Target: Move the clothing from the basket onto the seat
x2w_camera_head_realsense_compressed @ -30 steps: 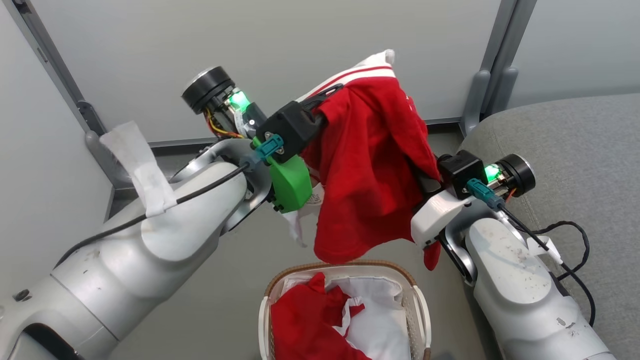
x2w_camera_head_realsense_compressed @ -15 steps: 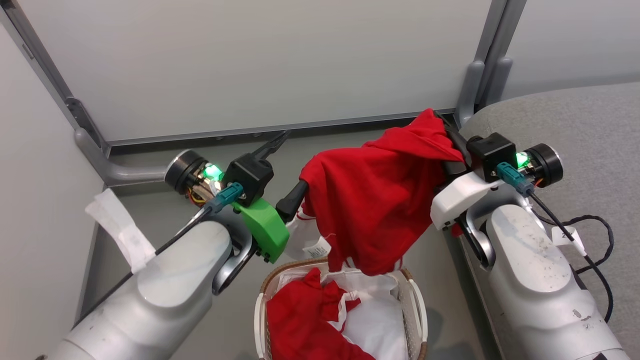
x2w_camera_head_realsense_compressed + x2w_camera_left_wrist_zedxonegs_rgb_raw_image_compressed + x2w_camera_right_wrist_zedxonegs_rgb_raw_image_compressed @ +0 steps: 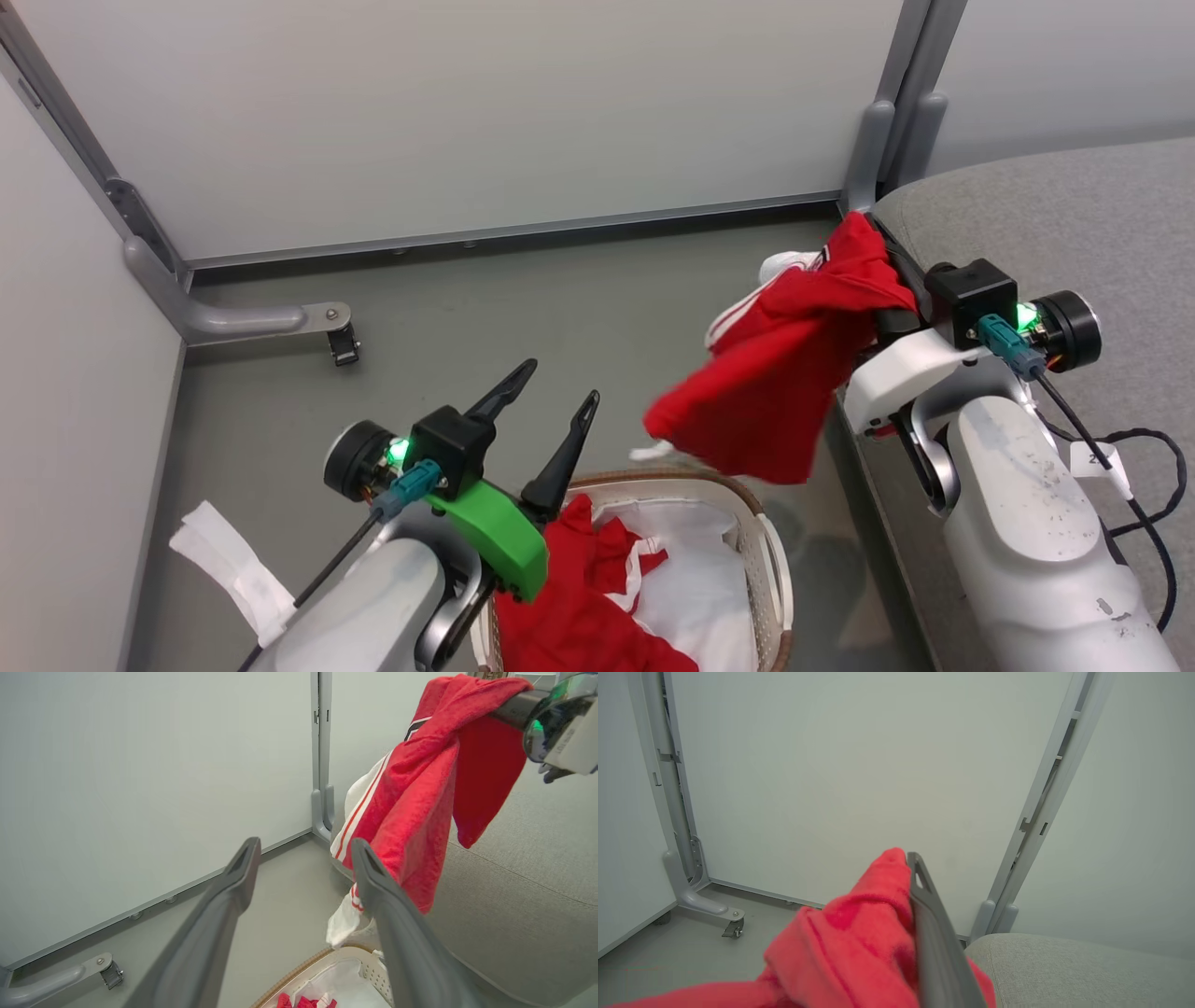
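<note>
One red garment (image 3: 784,373) pinched in right pincer (image 3: 873,233), upper right, left pincer (image 3: 558,383) spread, empty, more clothing (image 3: 569,597) in one basket (image 3: 709,481), one seat (image 3: 1074,215).

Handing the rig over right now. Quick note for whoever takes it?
Left tool: open, empty, above the basket at its left rim.
Right tool: shut on a red garment with white trim, which hangs in the air beside the seat, not on it.
Done: that garment is out of the basket.
To do: lay it on the seat, then fetch the second red garment lying in the basket.
</note>
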Robot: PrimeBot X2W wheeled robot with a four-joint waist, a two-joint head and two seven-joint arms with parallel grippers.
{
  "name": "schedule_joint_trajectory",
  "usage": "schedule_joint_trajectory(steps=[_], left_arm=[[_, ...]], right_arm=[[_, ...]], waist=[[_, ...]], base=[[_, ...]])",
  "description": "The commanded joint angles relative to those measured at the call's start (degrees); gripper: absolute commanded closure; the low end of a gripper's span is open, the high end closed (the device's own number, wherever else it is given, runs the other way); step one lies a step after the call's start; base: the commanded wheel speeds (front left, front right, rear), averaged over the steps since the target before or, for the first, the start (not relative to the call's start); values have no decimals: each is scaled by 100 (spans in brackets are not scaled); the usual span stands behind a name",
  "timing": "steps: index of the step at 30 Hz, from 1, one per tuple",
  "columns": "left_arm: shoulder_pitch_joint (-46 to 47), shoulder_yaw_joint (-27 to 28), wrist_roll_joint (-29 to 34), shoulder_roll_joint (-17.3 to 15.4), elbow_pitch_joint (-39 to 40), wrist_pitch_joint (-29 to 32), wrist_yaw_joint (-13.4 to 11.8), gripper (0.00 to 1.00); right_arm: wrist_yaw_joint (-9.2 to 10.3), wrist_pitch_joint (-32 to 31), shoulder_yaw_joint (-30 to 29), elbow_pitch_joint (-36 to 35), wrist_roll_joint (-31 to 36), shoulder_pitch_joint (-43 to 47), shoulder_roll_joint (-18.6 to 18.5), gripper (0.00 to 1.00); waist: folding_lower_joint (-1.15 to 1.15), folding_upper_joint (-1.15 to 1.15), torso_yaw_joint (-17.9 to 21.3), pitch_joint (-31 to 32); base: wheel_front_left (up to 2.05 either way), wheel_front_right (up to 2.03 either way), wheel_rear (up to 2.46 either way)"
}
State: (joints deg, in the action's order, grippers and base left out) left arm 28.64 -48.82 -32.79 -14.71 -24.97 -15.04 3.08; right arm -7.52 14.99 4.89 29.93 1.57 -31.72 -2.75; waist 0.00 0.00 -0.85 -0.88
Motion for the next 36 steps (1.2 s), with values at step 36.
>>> schedule_joint_trajectory(steps=[36], left_arm=[[-557,1098,1269,666,274,-14,441,0]], right_arm=[[7,29,-603,-728,353,57,-24,100]], waist=[[0,0,1782,-955]], base=[[0,0,0]])
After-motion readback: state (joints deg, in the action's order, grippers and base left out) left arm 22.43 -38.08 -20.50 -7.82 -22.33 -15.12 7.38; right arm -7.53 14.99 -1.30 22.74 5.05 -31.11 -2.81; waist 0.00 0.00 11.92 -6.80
